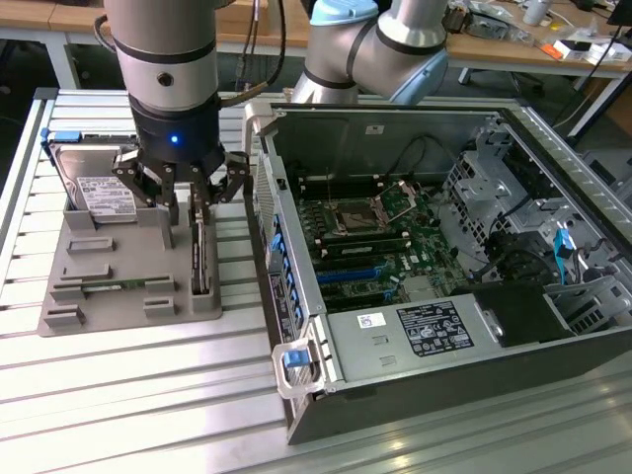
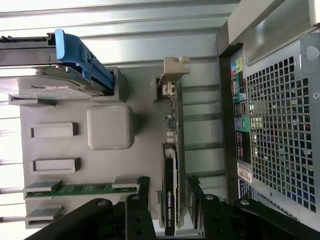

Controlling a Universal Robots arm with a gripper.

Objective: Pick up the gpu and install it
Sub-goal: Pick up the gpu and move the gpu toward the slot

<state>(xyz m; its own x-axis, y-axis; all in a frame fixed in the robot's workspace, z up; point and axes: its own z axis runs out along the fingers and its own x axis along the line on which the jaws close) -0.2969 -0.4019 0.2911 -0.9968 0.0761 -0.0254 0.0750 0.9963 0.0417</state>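
The gpu [image 1: 200, 259] stands on its edge in a slot of the grey holder tray [image 1: 94, 296], at the tray's side nearest the computer case. In the wrist view the gpu [image 2: 170, 150] shows a green board edge, a black block and a beige metal bracket at its far end. My gripper [image 1: 195, 193] hangs right over the card's end away from the bracket. It is open, with one finger [image 2: 142, 197] on each side of the card in the wrist view, apart from it. Nothing is held.
The open computer case [image 1: 494, 128] lies at the exterior view's right, its motherboard [image 1: 380, 237] and blue slots exposed. A silver hard drive [image 1: 99, 193] and a green memory stick [image 2: 82, 189] also sit in the tray. The case's rear wall [image 2: 280, 125] stands close beside the gpu.
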